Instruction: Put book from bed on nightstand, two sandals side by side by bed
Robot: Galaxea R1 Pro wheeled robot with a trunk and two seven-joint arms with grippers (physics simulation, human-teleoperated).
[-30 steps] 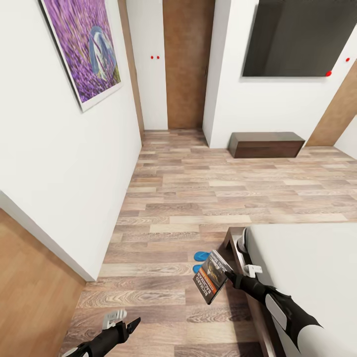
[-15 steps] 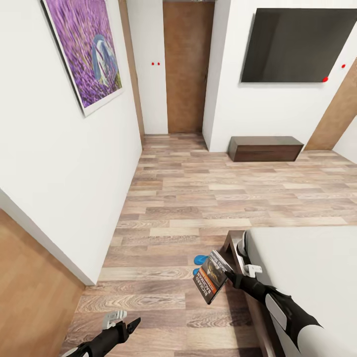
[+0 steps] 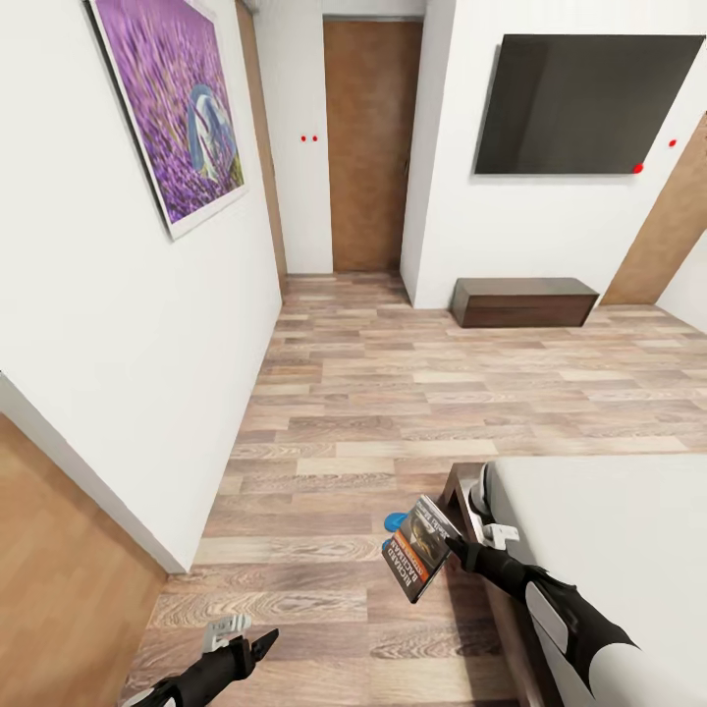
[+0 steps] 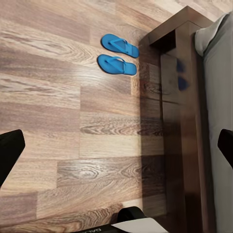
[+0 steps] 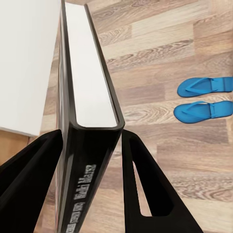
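My right gripper (image 3: 454, 543) is shut on the book (image 3: 420, 548), a dark paperback with an orange strip, held on edge above the floor beside the bed's corner. In the right wrist view the book (image 5: 87, 131) is clamped between both fingers (image 5: 145, 184). The two blue sandals (image 4: 119, 44) (image 4: 116, 64) lie side by side on the floor next to the bed frame (image 4: 182, 97); the book covers most of them in the head view. The bed (image 3: 609, 530) has a pale grey mattress. My left gripper (image 3: 250, 643) hangs open and empty, high over the floor. The nightstand is out of view.
A white wall (image 3: 147, 373) with a purple picture (image 3: 172, 108) runs along the left. Ahead are a brown door (image 3: 368, 147), a wall TV (image 3: 584, 103) and a low dark cabinet (image 3: 523, 299) under it. Wood-plank floor (image 3: 393, 393) lies between.
The whole head view has shifted slightly, so the camera moved. Both grippers and the book keep the same place in it; the sandals are more hidden behind the book.
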